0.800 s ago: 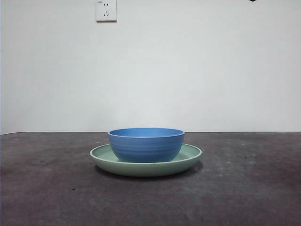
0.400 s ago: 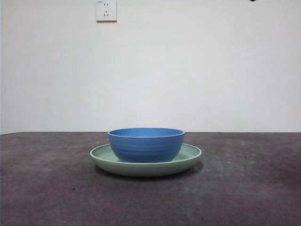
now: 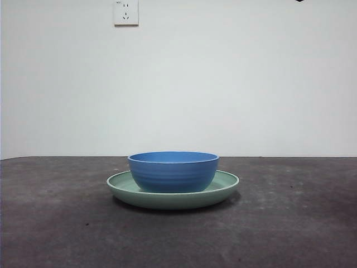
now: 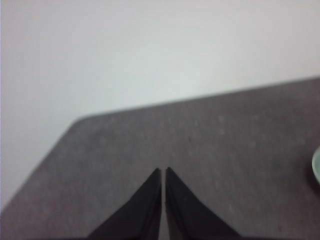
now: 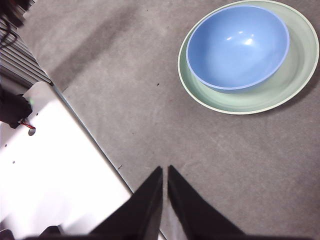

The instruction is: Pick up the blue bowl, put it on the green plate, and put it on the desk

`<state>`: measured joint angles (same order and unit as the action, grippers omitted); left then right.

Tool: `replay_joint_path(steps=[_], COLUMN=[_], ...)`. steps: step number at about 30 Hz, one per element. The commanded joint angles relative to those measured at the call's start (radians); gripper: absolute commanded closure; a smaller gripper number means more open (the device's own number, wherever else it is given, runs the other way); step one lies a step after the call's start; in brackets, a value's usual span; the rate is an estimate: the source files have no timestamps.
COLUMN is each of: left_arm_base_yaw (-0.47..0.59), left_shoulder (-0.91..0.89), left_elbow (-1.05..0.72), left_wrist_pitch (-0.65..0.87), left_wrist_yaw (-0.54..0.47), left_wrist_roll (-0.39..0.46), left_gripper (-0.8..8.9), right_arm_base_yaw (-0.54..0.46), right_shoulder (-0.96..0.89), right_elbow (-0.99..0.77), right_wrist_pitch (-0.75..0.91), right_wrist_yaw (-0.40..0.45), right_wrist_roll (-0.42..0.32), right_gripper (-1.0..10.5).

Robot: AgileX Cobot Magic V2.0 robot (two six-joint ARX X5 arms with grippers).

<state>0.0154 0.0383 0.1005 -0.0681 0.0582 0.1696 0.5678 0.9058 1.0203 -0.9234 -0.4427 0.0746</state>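
The blue bowl point(image 3: 173, 171) stands upright inside the green plate point(image 3: 224, 188) on the dark desk point(image 3: 290, 223), in the middle of the front view. From above, the right wrist view shows the empty bowl point(image 5: 237, 46) resting in the plate point(image 5: 295, 70). My right gripper point(image 5: 165, 172) hangs shut and empty high over the desk near its edge, well away from the plate. My left gripper point(image 4: 163, 172) is shut and empty over bare desk, with only a sliver of the plate point(image 4: 317, 167) at the frame's side.
A white wall with a power socket point(image 3: 126, 12) stands behind the desk. A black arm tip point(image 3: 300, 0) shows at the top edge. A white base panel point(image 5: 55, 165) with cables lies beside the desk edge in the right wrist view.
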Motion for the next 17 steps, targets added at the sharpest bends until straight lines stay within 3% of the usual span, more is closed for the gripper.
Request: replay_joint_path(steps=[1, 17], left_arm_base_yaw=[0.001, 0.001], left_shoulder=[-0.016, -0.035], left_elbow=[-0.027, -0.089], left_wrist_pitch=[-0.011, -0.119], left_wrist_yaw=[0.0, 0.001], left_wrist_roll=[-0.007, -0.144], left_gripper=[7.99, 7.99], right_arm_base_yaw=[0.006, 0.006], right_shoulder=[0.008, 0.008], right_elbow=[0.006, 0.006], right_wrist_pitch=[0.01, 0.01], right_wrist_yaw=[-0.002, -0.002], right_wrist_roll=[-0.011, -0.011], right_gripper=[9.4, 9.4])
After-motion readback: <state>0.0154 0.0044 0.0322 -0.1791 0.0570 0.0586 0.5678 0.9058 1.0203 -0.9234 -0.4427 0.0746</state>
